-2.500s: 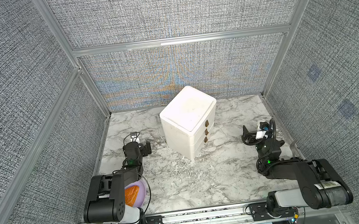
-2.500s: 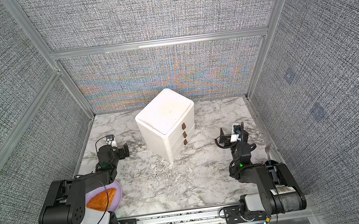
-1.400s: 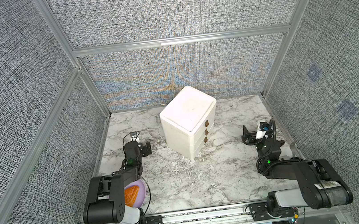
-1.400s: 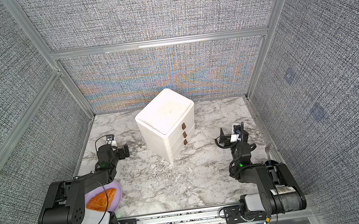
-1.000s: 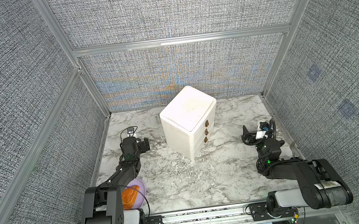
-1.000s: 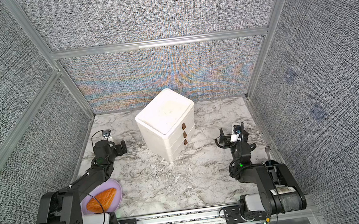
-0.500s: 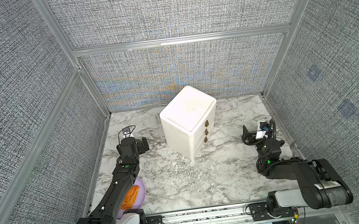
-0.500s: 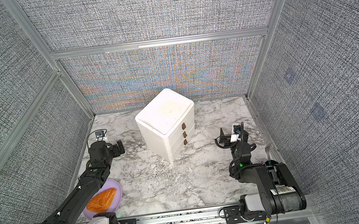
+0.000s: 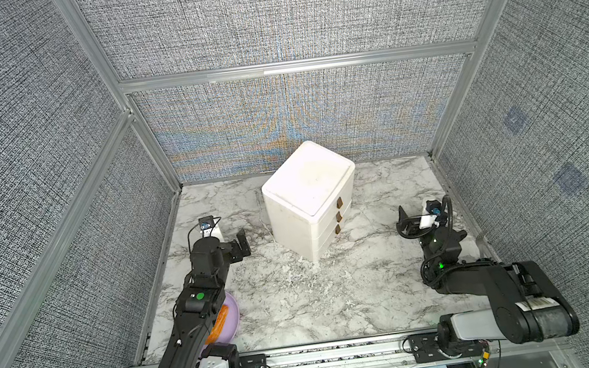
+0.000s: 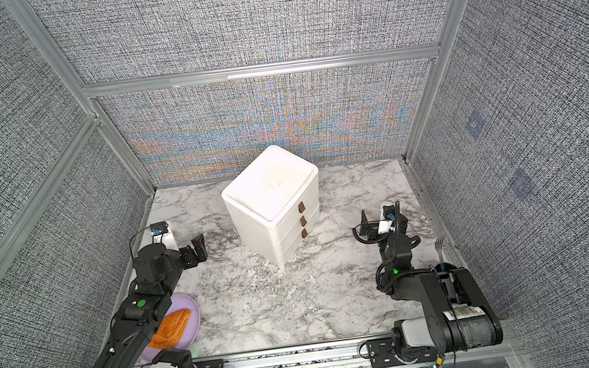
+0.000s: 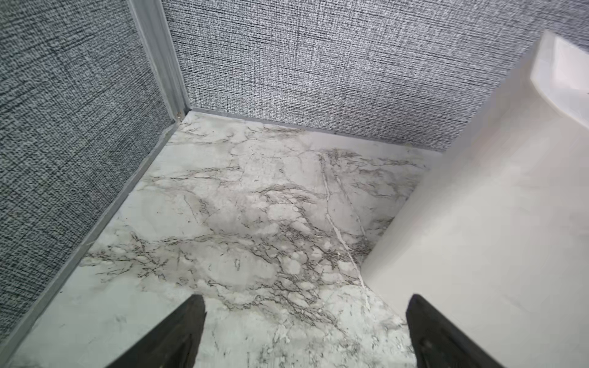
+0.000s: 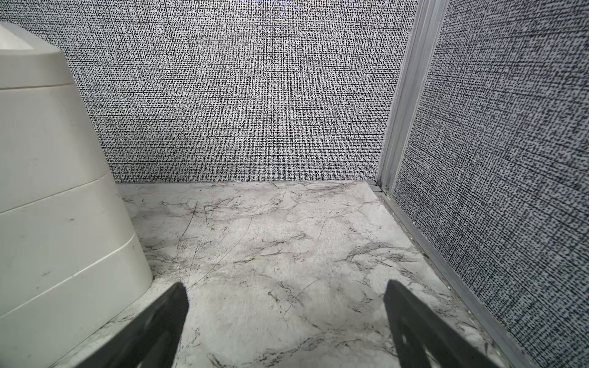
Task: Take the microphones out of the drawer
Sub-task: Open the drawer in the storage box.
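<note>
Grey woven walls [image 9: 51, 146] are boxing in the marbled counter [image 9: 300, 306] on three sides, so free room is lying mostly in front of the white drawer unit [image 9: 308, 187]. The unit is standing near the back wall with its front facing toward the right arm's side. All three drawers are sitting shut, so the microphone is not showing; presumably it is lying inside one, and which I cannot tell. The left arm [image 9: 200, 303] is reaching over a purple plate [image 10: 192, 312] carrying an orange pastry [image 10: 171, 328]. The right arm [image 9: 442, 251] is resting near the right wall, with what looks like a fork [image 10: 440, 241] lying just beside it. The step in hand seems to be opening a drawer. The right fingers [image 12: 153, 331], hanging spread and empty, are sitting nearest the brown pull tabs [image 9: 338, 217] and should be pinching one squarely and drawing straight out. The left fingers [image 11: 172, 334], likewise spread and empty near the unit's blank side, could be bracing it against sliding. The tabs are looking small, so a skewed pinch is risking a slip.
</note>
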